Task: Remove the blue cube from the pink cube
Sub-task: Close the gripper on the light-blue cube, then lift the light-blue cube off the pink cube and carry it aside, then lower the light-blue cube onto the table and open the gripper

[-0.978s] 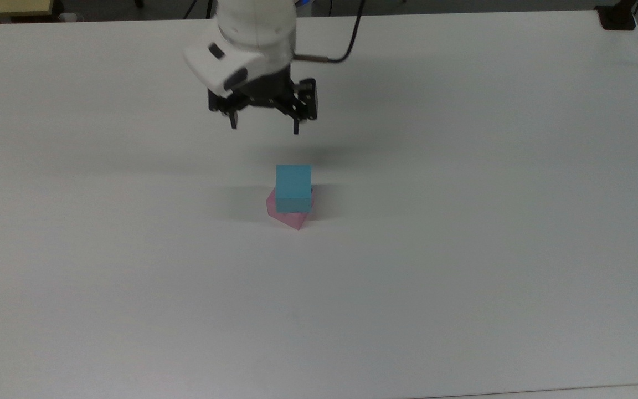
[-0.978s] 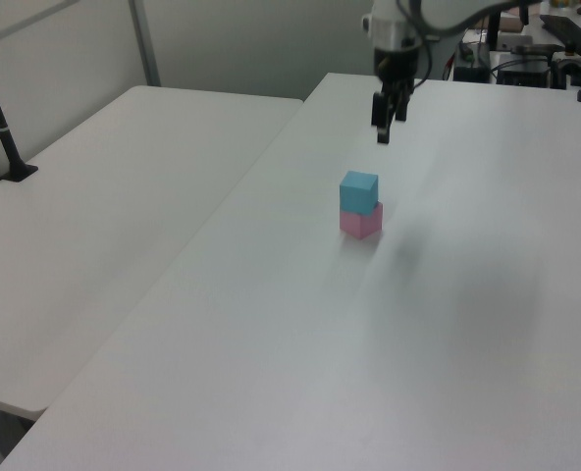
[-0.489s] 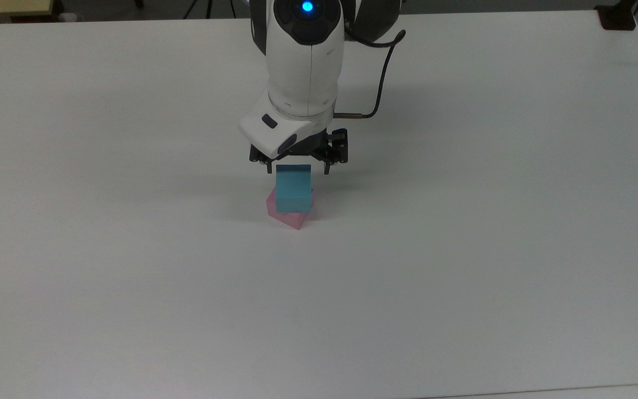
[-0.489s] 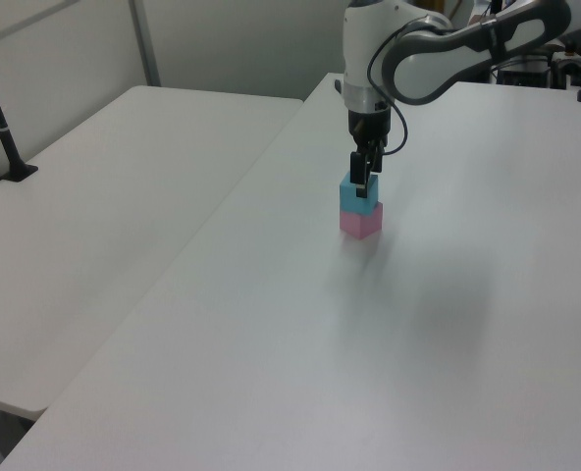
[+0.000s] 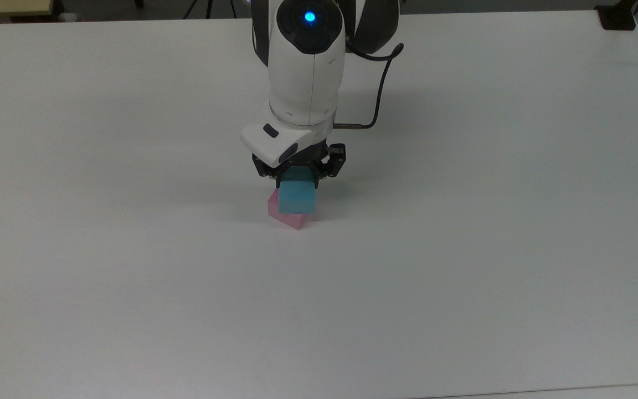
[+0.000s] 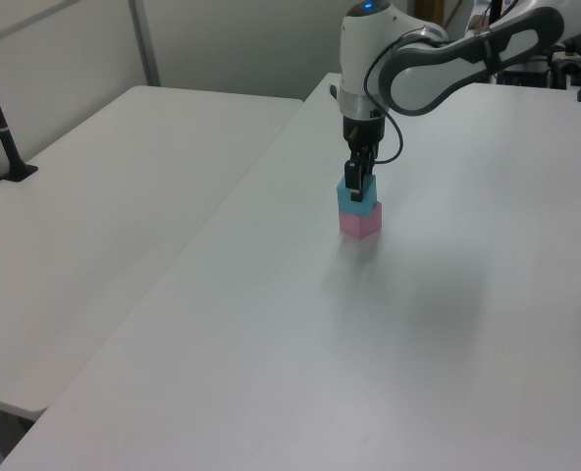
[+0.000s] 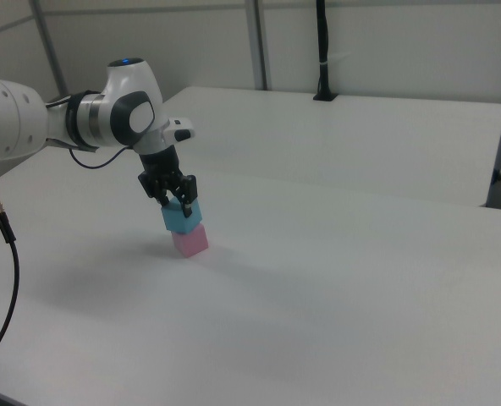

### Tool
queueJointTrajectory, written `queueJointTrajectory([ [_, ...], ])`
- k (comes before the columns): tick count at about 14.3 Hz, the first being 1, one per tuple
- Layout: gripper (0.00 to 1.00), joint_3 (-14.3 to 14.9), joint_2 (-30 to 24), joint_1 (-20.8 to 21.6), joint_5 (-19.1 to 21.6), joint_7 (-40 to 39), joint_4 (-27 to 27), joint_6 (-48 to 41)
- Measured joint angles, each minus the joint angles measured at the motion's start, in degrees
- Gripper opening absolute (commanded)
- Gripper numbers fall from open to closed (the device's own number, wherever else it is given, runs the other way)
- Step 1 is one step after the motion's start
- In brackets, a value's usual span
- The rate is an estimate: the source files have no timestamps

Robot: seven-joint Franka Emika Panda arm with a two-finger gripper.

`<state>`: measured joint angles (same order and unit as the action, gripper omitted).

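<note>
Over the small pale pink matte cube, the black two-finger gripper has come down from its hover of a second ago and now straddles the small light-blue matte cube. Half a second back its fingers stood wide of the blue cube's top edge; now they have narrowed and, by the look of the top view, press against the cube's two sides. The blue cube has shifted a little on the pink cube since then, which suggests the fingers have taken hold of it. It sits on top of the pink cube, not yet lifted, and the pink cube rests on the plain white table directly beneath the gripper.

Judged from this, the reach and the grasp are done, and the lift and the setting-down beside the pink cube remain.

Count: one blue cube, one pink cube, one gripper on one white robot arm.
</note>
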<state>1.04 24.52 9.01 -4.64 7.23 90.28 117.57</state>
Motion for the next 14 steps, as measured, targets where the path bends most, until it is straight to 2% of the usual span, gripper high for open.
queueJointTrajectory([
  [6, 0.30, -0.19, -0.20, 1.12, -0.46, 0.00, -0.90, -0.07],
  [10, 0.32, -0.56, -0.03, 8.35, -0.48, 5.99, -0.85, -0.24],
  [12, 0.43, -0.60, 0.74, 12.19, -0.81, 9.28, -0.61, -0.26],
  [13, 0.66, -0.61, 1.28, 13.44, -0.90, 10.59, -0.55, -0.25],
  [14, 0.69, -0.60, 2.20, 14.66, -0.93, 12.37, -0.53, 0.15],
])
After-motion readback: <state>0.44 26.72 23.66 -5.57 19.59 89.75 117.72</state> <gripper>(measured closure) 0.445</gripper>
